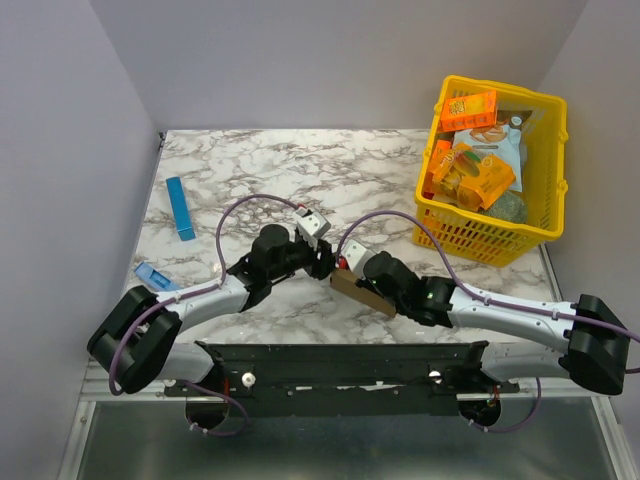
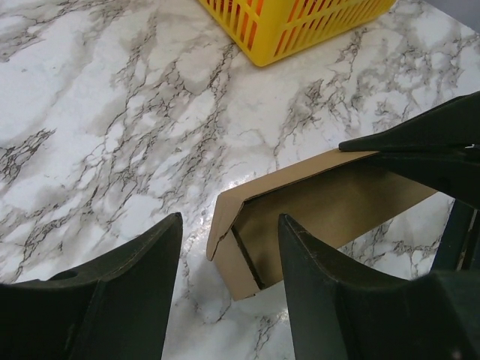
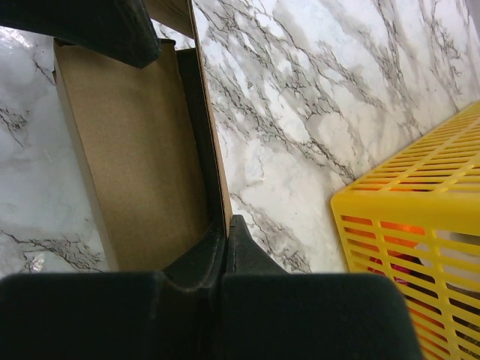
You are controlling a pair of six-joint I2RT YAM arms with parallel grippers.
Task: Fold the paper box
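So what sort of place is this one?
Probably a lab robot cell, not a home: plain grey walls box in a marble-look table, with a yellow basket of snack packs.
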